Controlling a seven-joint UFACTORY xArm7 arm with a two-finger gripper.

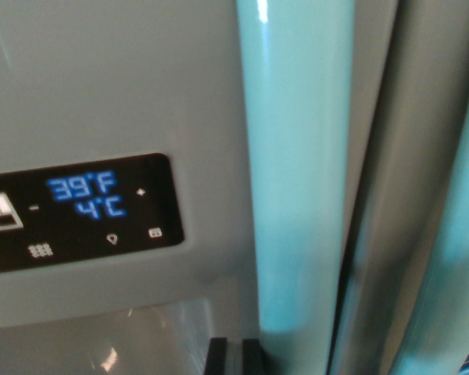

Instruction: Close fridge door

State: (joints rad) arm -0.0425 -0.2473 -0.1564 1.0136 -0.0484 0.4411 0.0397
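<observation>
Fridge door (pixel 102 101) fills the wrist view's left: a pale flat panel carrying a dark control display (pixel 78 215) that reads 39°F / 4°C in blue. Below the display you get a glossy recess (pixel 86 348), likely a dispenser bay, though it's cropped.

A tall, pale vertical handle (pixel 301 180) runs top to bottom through the middle of the frame. To the wrist view's right of it there's a dark seam (pixel 345 266), then a second panel (pixel 410 195) with another handle (pixel 465 226) at the edge. The seam looks narrow, widening slightly toward the bottom, so you're either at the last bit of closing or already shut. Blur makes it hard to call.

End effector (pixel 234 355): only two dark fingertips poke in at the bottom edge, just beside the base of the central handle. They sit close together with nothing visibly between them, but the frame cuts them off, so you can't tell whether it's open or closed.

My read is that you're in the final push phase. Next move calls for steady pressure straight into the door face near the handle side until the seam disappears. Avoid pressing the display.
</observation>
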